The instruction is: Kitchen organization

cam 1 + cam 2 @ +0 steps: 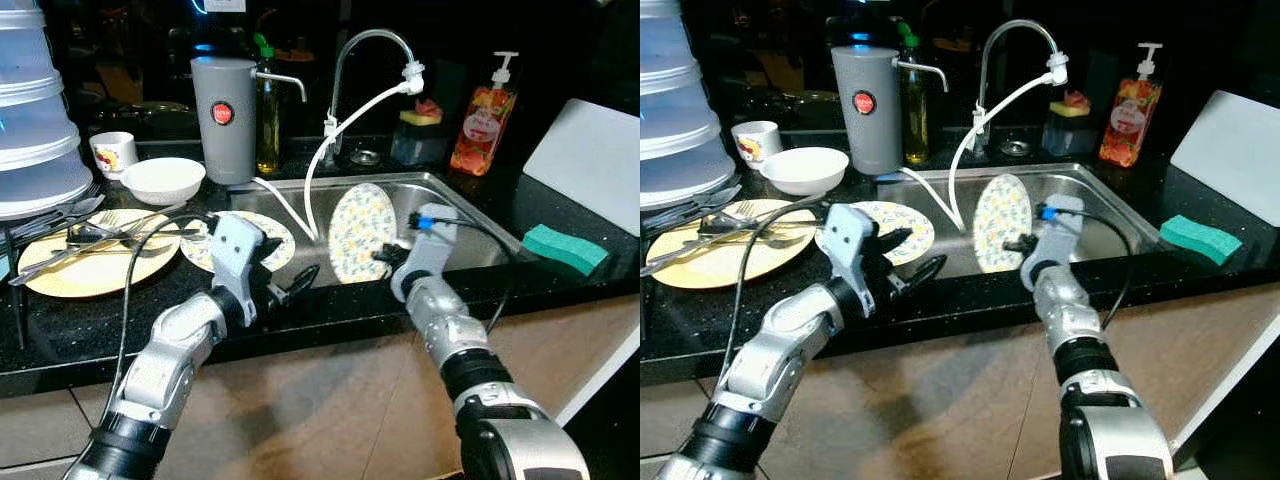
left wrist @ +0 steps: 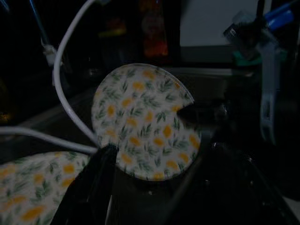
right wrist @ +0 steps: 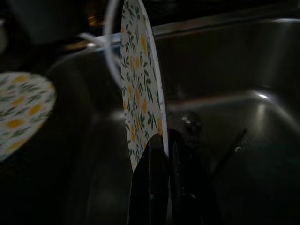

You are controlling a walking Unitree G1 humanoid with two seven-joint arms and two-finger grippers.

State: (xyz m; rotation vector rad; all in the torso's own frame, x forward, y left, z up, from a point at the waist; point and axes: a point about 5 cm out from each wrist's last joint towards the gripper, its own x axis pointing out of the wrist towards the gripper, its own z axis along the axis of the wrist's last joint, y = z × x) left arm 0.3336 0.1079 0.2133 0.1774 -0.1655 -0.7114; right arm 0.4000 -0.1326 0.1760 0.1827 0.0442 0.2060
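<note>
right pincer point(image 1: 388, 256) pinches floral plate point(image 1: 361, 232) by its rim, upright over sink point(image 1: 470, 215) | left pincer point(image 1: 296, 283) spread wide at desk's front edge | risk: thin grip, seemingly; we may drop it

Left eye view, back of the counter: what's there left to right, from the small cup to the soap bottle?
small cup → white bowl → grey canister → oil bottle → faucet → sponge holder → soap bottle
</note>
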